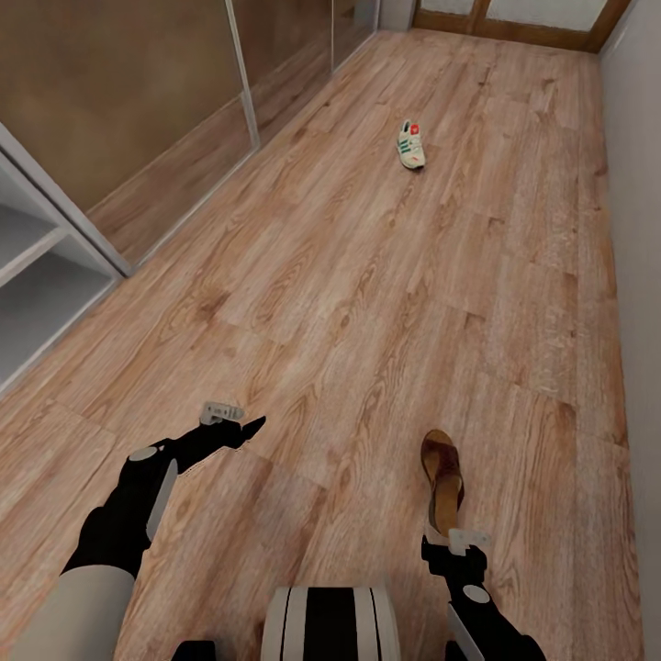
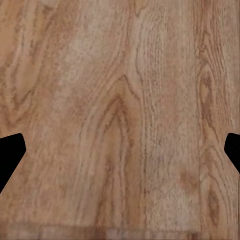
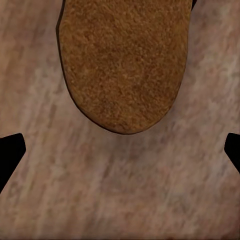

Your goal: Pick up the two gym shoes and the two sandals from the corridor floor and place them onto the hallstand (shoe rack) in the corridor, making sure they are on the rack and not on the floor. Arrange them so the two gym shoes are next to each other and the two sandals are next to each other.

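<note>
Right gripper (image 1: 456, 537) spread wide, empty, poised just short of sandal (image 1: 443, 480) on floor (image 1: 367, 303); likely lining up for grasp. Left gripper (image 1: 240, 424) wide, idle over bare planks. Sneaker (image 1: 411, 144) far ahead; rack (image 1: 37, 285) at left.

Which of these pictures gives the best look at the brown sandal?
The head view: the whole sandal lies on the wooden floor, just ahead of the right gripper. The right wrist view shows one rounded end close up. The left wrist view shows floor planks.
</note>
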Motion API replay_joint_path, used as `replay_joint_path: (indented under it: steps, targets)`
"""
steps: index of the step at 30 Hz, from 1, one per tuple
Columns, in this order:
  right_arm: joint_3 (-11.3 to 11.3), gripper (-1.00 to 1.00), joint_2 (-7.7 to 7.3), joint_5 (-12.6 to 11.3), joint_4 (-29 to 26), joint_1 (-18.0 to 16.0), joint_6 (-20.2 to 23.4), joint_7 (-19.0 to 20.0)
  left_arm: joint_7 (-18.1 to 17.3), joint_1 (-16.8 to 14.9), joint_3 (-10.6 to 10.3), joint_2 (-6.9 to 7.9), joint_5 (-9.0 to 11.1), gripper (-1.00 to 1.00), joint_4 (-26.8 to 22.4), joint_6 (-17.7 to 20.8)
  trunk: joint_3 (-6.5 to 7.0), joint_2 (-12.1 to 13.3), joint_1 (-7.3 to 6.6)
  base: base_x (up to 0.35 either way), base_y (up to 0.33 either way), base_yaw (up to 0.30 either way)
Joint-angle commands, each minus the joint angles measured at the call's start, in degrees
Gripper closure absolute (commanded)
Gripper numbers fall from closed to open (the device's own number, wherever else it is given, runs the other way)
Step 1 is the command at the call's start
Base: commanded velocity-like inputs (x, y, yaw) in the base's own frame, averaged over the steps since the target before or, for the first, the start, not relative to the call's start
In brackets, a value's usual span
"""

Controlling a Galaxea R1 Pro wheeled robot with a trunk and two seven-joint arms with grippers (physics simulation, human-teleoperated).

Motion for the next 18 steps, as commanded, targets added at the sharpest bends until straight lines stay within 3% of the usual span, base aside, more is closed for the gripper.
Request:
replay_joint_path:
  steps: [1,7,18]
  targets:
    - [0.38,-1.0,-0.04,-0.52,0.05,-0.03,-0.24,-0.4,-0.37,0.02,0.15,-0.01,-0.25,-1.0,-0.55,0.8,-0.04,-0.01,-0.01,0.0,0.0,0.0]
    - [0.38,-1.0,-0.03,-0.56,0.05,-0.03,-0.22,-0.4,-0.37,0.17,0.15,0.03,-0.22,-1.0,-3.38,2.04,-0.07,-0.01,-0.01,0.0,0.0,0.0]
    - [0.38,-1.0,-0.03,-0.59,0.05,-0.03,-0.24,-0.4,-0.59,0.56,0.09,0.52,0.26,-1.0,-4.39,2.31,-0.07,-0.01,-0.01,0.0,0.0,0.0]
